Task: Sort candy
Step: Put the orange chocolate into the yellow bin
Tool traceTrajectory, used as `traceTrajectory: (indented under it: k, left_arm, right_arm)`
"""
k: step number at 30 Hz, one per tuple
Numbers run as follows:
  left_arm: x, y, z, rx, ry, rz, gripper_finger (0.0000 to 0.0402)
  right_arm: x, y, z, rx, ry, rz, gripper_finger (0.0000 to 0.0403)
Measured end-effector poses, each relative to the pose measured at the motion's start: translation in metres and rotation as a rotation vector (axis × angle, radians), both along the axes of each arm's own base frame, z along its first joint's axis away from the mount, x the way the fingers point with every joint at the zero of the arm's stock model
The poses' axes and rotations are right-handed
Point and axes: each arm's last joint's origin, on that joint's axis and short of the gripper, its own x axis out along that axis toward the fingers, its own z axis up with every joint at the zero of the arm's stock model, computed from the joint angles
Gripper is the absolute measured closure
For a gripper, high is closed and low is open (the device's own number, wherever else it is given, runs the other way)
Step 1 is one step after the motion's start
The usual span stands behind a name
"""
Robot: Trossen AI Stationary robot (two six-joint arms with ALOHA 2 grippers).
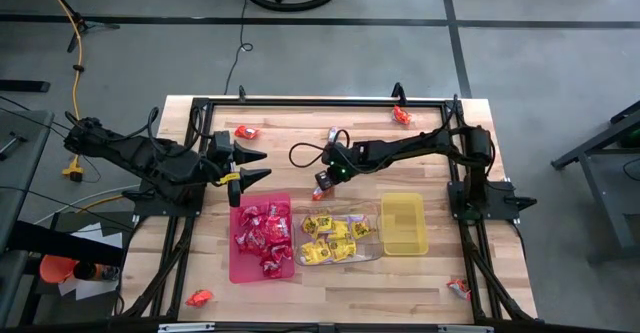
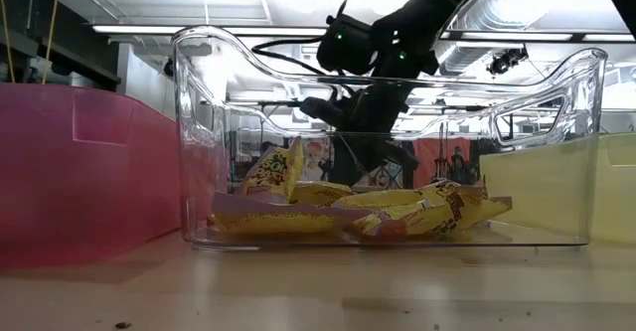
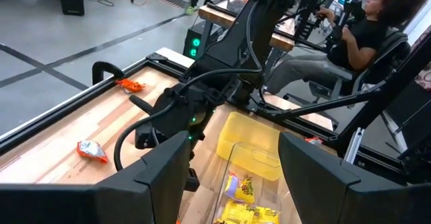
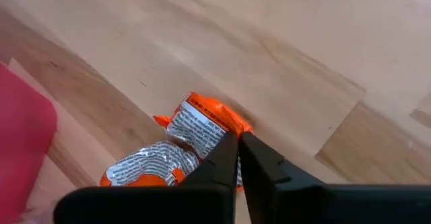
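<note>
Orange candy (image 4: 202, 126) is being pinched by the right tool (image 4: 237, 143), mid-frame; next, lift it toward a tray. Left tool (image 1: 250, 166) waits released.

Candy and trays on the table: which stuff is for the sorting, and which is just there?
For the job:
- orange candy, being pinched by right end effector
- red tray
- clear tray
- yellow tray

Just there:
- cables
- seated person

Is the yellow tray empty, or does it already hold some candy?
Empty: the high view shows only the bare floor of the yellow tray, with no packet inside.
</note>
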Motion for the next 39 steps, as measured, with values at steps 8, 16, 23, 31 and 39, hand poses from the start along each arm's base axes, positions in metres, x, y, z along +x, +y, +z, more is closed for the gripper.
traceTrajectory:
  k: [8,16,23,31,39]
  left_arm:
    - [0.0,0.0,0.0,-0.002,-0.002,0.004,0.0186]
    - [0.0,0.001,0.0,-0.009,-0.007,0.028,0.0186]
    - [0.001,0.001,-0.001,0.005,-0.003,0.061,0.0186]
    - [0.005,0.001,-0.003,0.023,0.004,0.103,0.0186]
    - [0.007,0.0,-0.004,0.017,0.003,0.111,0.0186]
  right_arm:
    - [-0.004,0.0,0.036,-0.071,-0.092,0.078,0.04]
    - [-0.036,0.017,0.116,-0.239,-0.246,0.165,0.0402]
    - [-0.092,0.064,0.15,-0.27,-0.166,0.271,0.0403]
    - [-0.174,0.123,0.143,-0.145,-0.085,0.224,0.0403]
    - [-0.221,0.145,0.109,0.002,-0.04,0.097,0.0403]
